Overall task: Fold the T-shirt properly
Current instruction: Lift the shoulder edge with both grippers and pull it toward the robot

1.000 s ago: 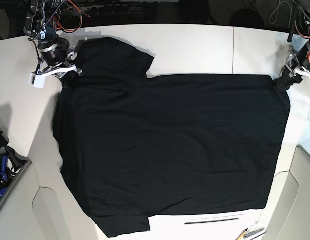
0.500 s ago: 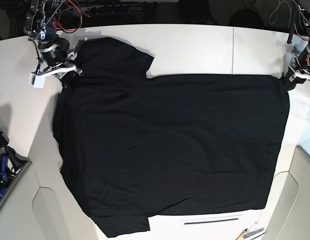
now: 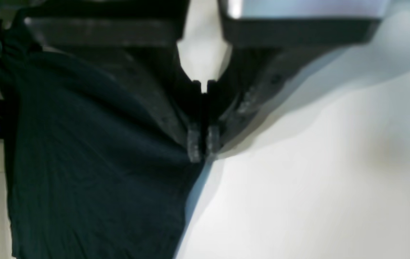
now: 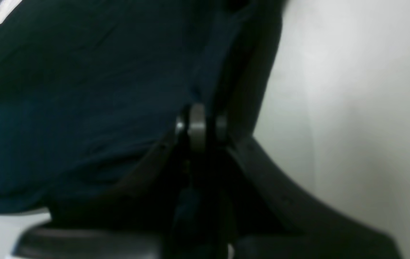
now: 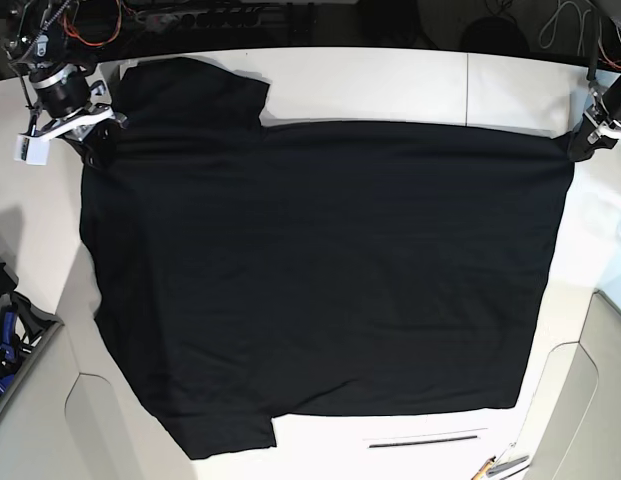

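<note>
The black T-shirt (image 5: 320, 270) lies spread flat on the white table (image 5: 390, 85), plain side up, one sleeve at the far left (image 5: 195, 90) and the other at the near left (image 5: 225, 435). At the shirt's far right corner my left gripper (image 5: 580, 143) is shut on the fabric; the left wrist view shows its fingertips (image 3: 195, 144) pressed together on the T-shirt (image 3: 93, 162) edge. By the far left shoulder my right gripper (image 5: 95, 135) is shut on the cloth, with the T-shirt (image 4: 82, 90) pinched at the gripper (image 4: 197, 126) in the right wrist view.
Cables (image 5: 190, 18) run along the back edge. A blue object (image 5: 5, 335) sits off the table's left side. Pens (image 5: 500, 465) lie at the near right corner, beside a thin dark slot (image 5: 425, 440). Grey panels (image 5: 610, 400) flank the near corners.
The left gripper has closed on the shirt's corner. Both arms moved toward the far edge, the right arm also leftward, dragging the shirt back and left and stretching its far edge straighter.
</note>
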Robot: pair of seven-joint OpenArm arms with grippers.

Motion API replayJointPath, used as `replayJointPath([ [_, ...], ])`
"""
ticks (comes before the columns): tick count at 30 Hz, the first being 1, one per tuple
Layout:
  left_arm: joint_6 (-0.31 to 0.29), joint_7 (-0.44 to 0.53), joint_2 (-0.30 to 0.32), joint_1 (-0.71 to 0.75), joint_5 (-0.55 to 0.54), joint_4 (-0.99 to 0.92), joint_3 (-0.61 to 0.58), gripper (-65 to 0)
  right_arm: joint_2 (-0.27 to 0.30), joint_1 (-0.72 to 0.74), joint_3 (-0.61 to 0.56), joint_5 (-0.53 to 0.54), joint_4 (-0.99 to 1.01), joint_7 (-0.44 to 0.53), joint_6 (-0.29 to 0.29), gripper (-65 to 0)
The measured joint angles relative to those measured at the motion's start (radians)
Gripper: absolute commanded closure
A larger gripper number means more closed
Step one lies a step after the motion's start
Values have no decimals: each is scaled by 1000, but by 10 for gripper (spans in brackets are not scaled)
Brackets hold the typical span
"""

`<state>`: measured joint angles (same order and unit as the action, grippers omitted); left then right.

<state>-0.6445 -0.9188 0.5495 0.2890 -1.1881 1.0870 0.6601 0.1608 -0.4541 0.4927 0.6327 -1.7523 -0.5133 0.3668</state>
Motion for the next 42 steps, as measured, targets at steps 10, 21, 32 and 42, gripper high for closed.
replayJointPath([
  [10, -45, -122, -2, 149, -148, 39, 96, 0, 3, -148, 0, 52, -54, -5, 0, 0],
  [21, -45, -161, 0, 277, -192, 231, 208, 0, 3, -283, 1, 126, -116, -33, 56, 0],
  [32, -45, -171, -3, 303, -218, 357, 209, 0, 5, -362, 11, 93, -349, -41, 64, 0],
  [42, -45, -94, -7, 133, -130, 358, 163, 0, 5, -81, 11, 32, -251, -42, 67, 0],
])
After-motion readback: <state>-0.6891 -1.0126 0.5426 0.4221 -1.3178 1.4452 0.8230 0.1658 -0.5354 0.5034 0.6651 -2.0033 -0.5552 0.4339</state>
